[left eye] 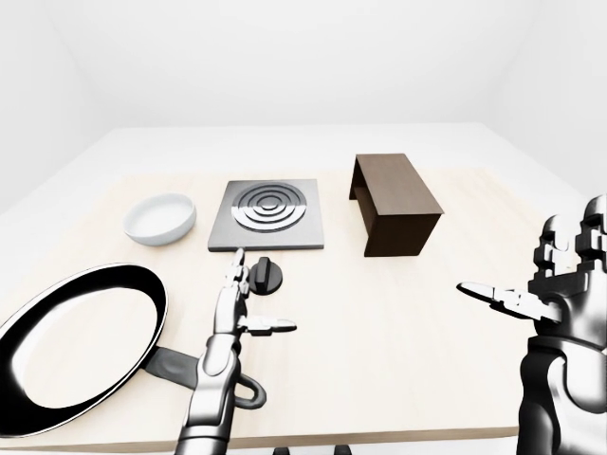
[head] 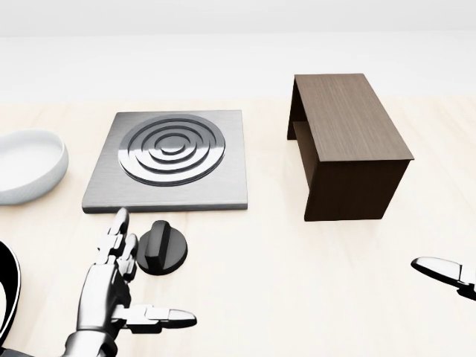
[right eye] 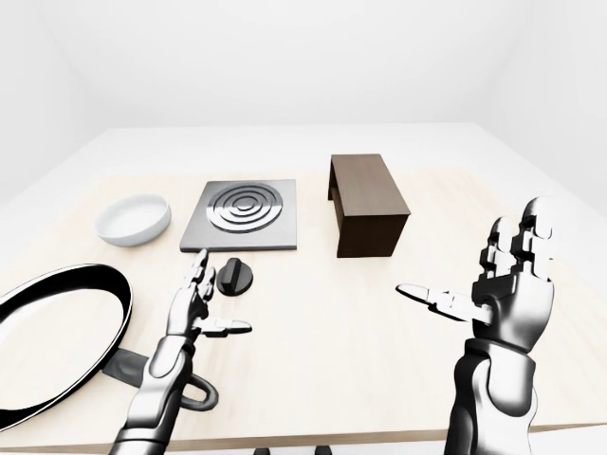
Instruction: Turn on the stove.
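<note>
The stove is a square grey plate with a ringed burner, lying flat on the pale table in the upper left of the head view. Its black round knob sits on the table just below the plate. My left hand is open, fingers spread and pointing up just left of the knob, thumb stretched out below it, not touching it. My right hand is held up open at the right of the right-eye view, far from the knob; only its thumb tip shows in the head view.
A dark brown wooden box stands right of the stove plate. A white bowl lies left of it. A large black frying pan rests at the lower left, its handle near my left forearm. The table's near edge runs below.
</note>
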